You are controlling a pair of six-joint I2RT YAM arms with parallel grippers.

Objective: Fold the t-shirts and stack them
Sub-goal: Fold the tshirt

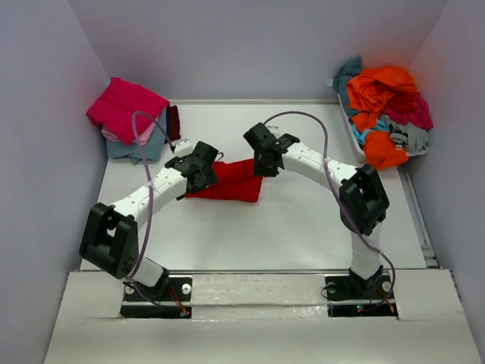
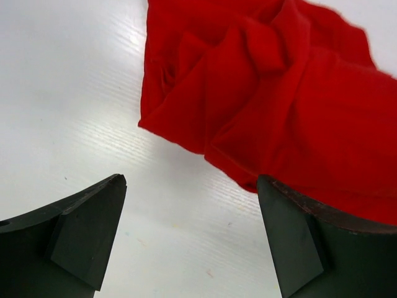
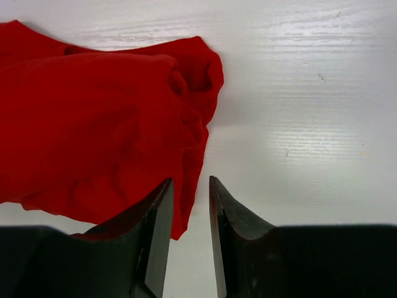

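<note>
Overhead: a bright red t-shirt (image 1: 231, 183) lies crumpled in the middle of the table (image 1: 303, 227), between the left gripper (image 1: 206, 176) and the right gripper (image 1: 261, 167). Folded shirts (image 1: 125, 114) are stacked back left, and a loose heap (image 1: 383, 106) sits back right

Left wrist: fingers spread wide and empty, red cloth at one finger

Right wrist: fingers narrowly apart at the shirt's edge, clamping nothing

One t-shirt (image 1: 231, 180) lies mid of the bench (image 1: 303, 227), btwn the hands: left hand (image 1: 201, 170) at its left end, right hand (image 1: 262, 161) at its far-right corner. Stack of t-shirts (image 1: 130, 120) sits far left — heap of t-shirts (image 1: 385, 106) in a tray (image 1: 349, 129) far right.
</note>
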